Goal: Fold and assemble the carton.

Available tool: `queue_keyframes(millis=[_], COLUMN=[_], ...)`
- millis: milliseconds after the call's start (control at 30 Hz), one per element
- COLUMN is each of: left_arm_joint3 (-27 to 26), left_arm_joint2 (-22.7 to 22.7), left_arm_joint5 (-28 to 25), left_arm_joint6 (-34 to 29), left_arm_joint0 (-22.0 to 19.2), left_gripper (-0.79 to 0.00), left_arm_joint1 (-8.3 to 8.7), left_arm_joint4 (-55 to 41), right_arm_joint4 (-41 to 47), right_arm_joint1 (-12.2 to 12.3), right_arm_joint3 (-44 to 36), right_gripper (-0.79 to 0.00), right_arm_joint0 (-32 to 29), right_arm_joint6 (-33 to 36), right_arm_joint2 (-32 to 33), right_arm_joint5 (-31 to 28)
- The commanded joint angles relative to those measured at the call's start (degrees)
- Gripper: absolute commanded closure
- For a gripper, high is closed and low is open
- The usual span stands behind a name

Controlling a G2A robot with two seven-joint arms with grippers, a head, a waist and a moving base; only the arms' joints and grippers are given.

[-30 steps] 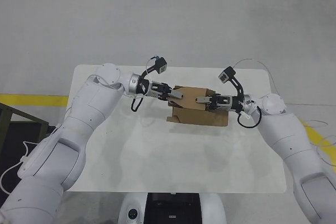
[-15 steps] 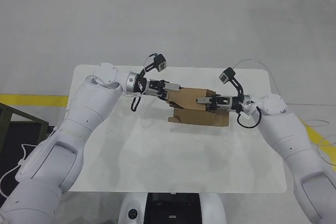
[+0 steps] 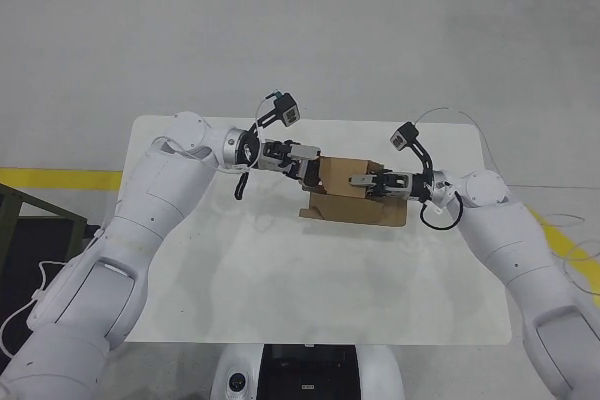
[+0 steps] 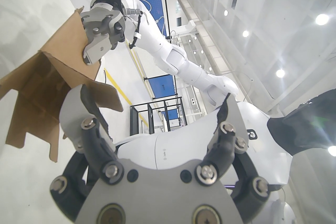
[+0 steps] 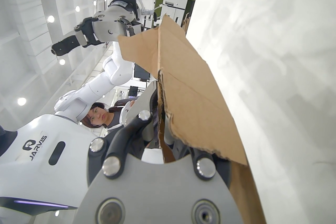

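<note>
Two arms flank the carton [image 3: 337, 197], half-erected, upper centre of frame. Left gripper [image 3: 309, 172]: jaws spread wide, one finger against the end flap. Right gripper [image 3: 361, 181]: clamped on the carton wall. Risk: a hard flap push skews the carton or tears it from that single pinch

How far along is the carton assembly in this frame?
Done: the carton is opened into a tube, its inside visible. In hand: the right gripper clamps one wall; the open left gripper has a finger at an end flap. Left: visible flaps stick out unfolded, nothing closed.
</note>
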Motion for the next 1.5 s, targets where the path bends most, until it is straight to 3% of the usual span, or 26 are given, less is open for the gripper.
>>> queue_keyframes(millis=[0,800,1233,1467], left_arm_joint3=[0.0,3.3,4.4,6.5], left_arm_joint2=[0.4,4.8,1.6,1.5], left_arm_joint5=[0.0,-2.5,-2.6,-3.2], left_arm_joint6=[0.0,2.5,2.6,3.2], left_arm_joint0=[-0.2,-3.4,-2.2,-2.4], left_gripper=[-0.785,-0.785,-0.785,-0.785], left_arm_joint1=[-0.22,-2.85,-1.45,-1.53], left_arm_joint4=[0.0,5.1,4.6,5.3], right_arm_joint4=[-0.1,-0.8,-0.7,-1.6], right_arm_joint1=[-0.1,-0.9,0.5,1.0], right_arm_joint3=[-0.1,0.2,-0.9,-3.7], right_gripper=[0.0,0.0,0.0,0.0], right_arm_joint0=[0.1,0.4,-0.8,-1.8], right_arm_joint6=[-0.1,-0.3,-0.3,0.4], right_arm_joint2=[-0.1,-0.4,2.7,3.0], right_arm_joint5=[-0.1,-0.3,-0.3,0.4])
